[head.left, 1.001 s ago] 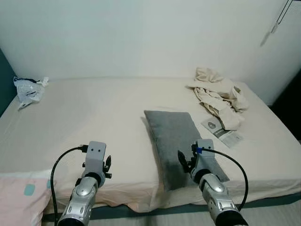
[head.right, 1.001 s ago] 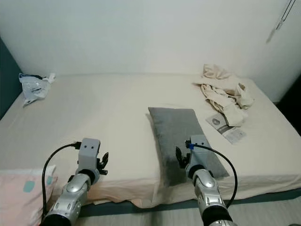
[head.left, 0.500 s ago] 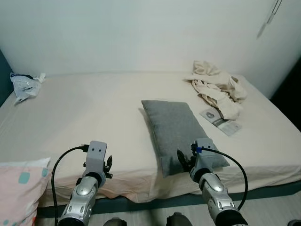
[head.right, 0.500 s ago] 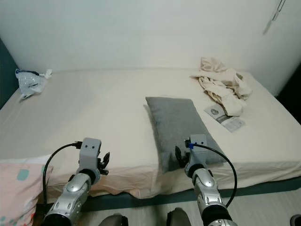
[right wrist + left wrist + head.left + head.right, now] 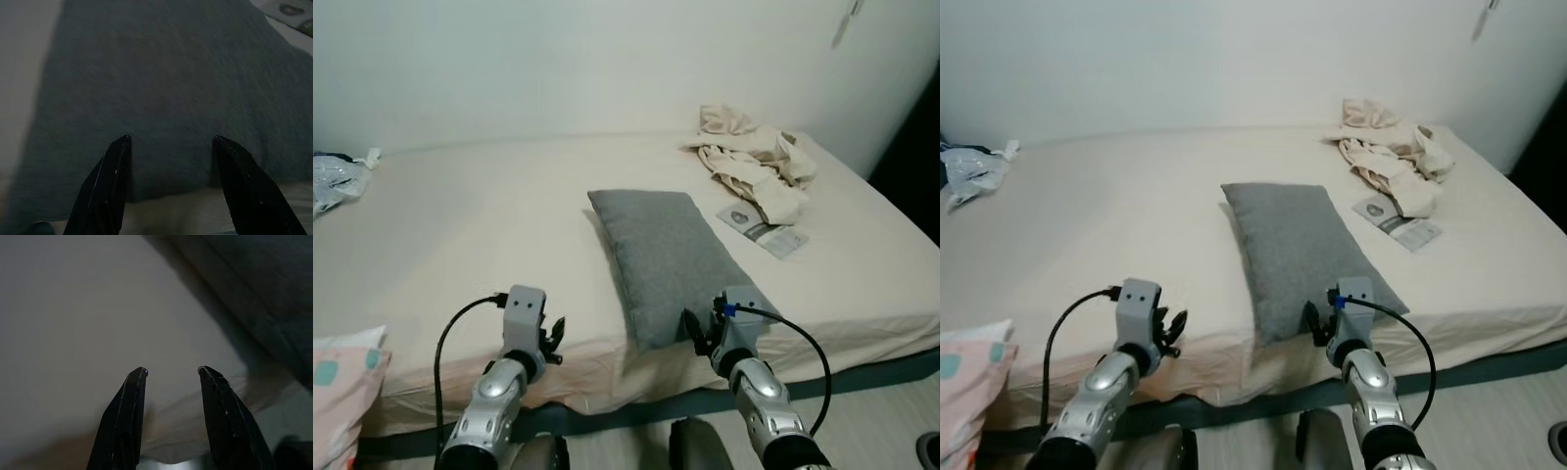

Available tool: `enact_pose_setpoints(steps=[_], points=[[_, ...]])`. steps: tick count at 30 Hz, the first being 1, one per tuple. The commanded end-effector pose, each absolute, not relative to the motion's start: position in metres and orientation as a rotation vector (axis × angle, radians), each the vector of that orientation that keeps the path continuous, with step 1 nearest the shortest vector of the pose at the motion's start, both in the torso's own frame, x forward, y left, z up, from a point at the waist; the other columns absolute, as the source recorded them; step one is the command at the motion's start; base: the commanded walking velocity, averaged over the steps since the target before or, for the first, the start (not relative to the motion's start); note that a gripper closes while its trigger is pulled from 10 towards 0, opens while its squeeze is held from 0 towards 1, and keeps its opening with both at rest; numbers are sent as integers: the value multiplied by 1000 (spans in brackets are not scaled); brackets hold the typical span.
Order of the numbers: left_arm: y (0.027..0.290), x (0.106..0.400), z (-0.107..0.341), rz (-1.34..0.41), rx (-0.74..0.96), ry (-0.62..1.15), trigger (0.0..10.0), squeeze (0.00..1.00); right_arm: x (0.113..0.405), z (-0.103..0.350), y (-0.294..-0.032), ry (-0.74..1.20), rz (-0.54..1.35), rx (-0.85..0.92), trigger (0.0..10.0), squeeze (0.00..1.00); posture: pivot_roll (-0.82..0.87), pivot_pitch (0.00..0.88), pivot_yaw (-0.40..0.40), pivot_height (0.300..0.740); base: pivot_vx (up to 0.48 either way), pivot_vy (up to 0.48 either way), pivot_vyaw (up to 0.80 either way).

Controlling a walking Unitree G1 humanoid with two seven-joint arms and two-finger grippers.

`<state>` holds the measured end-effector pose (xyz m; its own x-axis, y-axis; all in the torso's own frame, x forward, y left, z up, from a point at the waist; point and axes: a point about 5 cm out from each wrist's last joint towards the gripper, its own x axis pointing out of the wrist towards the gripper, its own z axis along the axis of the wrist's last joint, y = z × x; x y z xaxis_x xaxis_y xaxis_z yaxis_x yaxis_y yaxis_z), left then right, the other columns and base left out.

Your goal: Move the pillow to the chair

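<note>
A grey pillow (image 5: pixel 664 257) lies flat on the bed (image 5: pixel 460 225), its near end close to the front edge. My right gripper (image 5: pixel 170 139) is open at that near end, its fingers (image 5: pixel 108 181) spread just in front of the grey pillow (image 5: pixel 166 83). From the head camera that gripper (image 5: pixel 700 331) sits right at the pillow's front edge. My left gripper (image 5: pixel 168 372) is open over the bare cream sheet, left of the pillow (image 5: pixel 274 298), with nothing between its fingers. It hovers at the bed's front edge (image 5: pixel 548 338).
Crumpled cream clothes (image 5: pixel 749 162) and a leaflet (image 5: pixel 762 231) lie at the bed's far right. A plastic bag (image 5: pixel 331 181) sits at the far left. A pink pillow (image 5: pixel 337 387) is at the near left corner. The white wall stands behind; floor shows at the lower right.
The camera has tilted and shifted, so the bed sits higher and further left in the picture. Both grippers stay open; the right one remains at the pillow's near end.
</note>
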<state>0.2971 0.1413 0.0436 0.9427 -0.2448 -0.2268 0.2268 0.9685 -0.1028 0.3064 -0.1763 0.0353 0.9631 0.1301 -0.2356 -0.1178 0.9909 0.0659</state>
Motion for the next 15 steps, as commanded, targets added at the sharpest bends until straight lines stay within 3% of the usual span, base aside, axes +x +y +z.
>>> enact_pose_setpoints(steps=[1, 11, 15], points=[[141, 299, 49, -262, -187, 240, 10000, 0, 307, 39, -178, 210, 123, 76, 10000, 0, -51, 74, -3, 587, 0, 0, 0], [138, 305, 62, -372, -568, 268, 10000, 0, 316, 54, -181, 160, 179, 50, 10000, 0, -49, 88, -1, 557, 0, 0, 0], [131, 307, 60, -401, -587, 308, 10000, 0, 321, 61, -189, 148, 168, 23, 10000, 0, -44, 105, 3, 547, 0, 0, 0]])
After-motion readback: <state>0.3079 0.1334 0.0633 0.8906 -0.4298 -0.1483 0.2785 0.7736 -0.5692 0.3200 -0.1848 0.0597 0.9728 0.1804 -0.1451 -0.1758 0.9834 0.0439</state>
